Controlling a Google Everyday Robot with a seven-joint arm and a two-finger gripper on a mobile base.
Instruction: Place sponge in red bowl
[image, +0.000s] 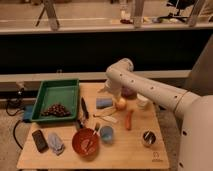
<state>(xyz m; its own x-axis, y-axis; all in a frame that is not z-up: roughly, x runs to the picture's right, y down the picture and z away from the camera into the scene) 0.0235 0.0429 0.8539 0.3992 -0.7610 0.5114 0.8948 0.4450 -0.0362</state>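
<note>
The sponge is a small flat blue block lying on the wooden table, right of the green tray. The red bowl stands near the table's front edge, left of centre, with a pale utensil inside it. My gripper hangs at the end of the white arm, just above and behind the sponge, and is largely hidden by the wrist. The sponge lies free on the table, well behind the bowl.
A green tray with a dark bunch stands at the left. A light-blue cup is beside the red bowl. A yellow fruit, a maroon bowl, a white cup, an orange stick, a metal cup, a black utensil, a dark flat device and a grey-blue bundle crowd the table.
</note>
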